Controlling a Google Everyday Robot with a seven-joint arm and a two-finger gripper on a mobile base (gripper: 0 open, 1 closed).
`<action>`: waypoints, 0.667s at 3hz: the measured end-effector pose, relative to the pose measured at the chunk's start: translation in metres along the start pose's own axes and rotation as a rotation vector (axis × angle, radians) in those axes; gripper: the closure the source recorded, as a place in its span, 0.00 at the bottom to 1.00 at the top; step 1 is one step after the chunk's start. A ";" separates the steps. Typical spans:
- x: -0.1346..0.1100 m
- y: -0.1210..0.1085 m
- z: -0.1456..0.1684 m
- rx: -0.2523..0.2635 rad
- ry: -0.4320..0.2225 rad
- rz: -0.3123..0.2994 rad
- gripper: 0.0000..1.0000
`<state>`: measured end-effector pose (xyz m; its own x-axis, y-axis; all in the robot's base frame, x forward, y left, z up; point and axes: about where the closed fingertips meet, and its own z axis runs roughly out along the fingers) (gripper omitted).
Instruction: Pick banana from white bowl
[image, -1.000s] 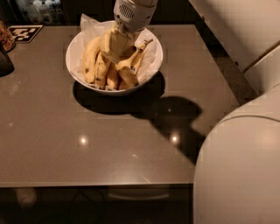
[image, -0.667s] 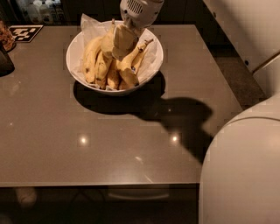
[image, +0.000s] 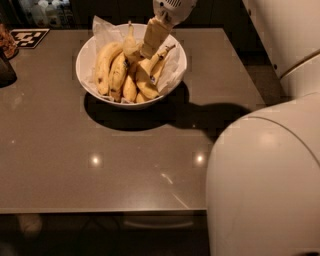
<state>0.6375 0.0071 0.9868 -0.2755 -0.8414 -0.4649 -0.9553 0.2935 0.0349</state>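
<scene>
The white bowl (image: 172, 75), lined with crinkled white paper, stands at the far middle of the table and holds several yellow bananas. My gripper (image: 142, 49) reaches down from the top edge over the bowl's far right part. It is shut on the banana (image: 131, 44), a plump yellow one that stands nearly upright with its dark stem tip up, pressed against the left side of a beige finger (image: 155, 34). The banana's lower end is still among the other bananas (image: 112, 70), which lie in the bowl to the left and in front.
The grey-brown table (image: 125, 165) stretches toward me. A black-and-white marker tag (image: 29, 37) lies at the far left, beside a dark object (image: 6, 70) at the left edge. My white robot body (image: 270, 180) fills the right foreground.
My gripper has risen and drawn back from deep among the bananas. One banana has come up with it and now stands nearly upright.
</scene>
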 end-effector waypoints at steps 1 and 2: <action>0.002 -0.019 -0.004 -0.024 -0.089 -0.060 1.00; -0.013 -0.026 -0.007 -0.005 -0.148 -0.077 1.00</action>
<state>0.6656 0.0074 0.9979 -0.1829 -0.7852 -0.5916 -0.9736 0.2281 -0.0017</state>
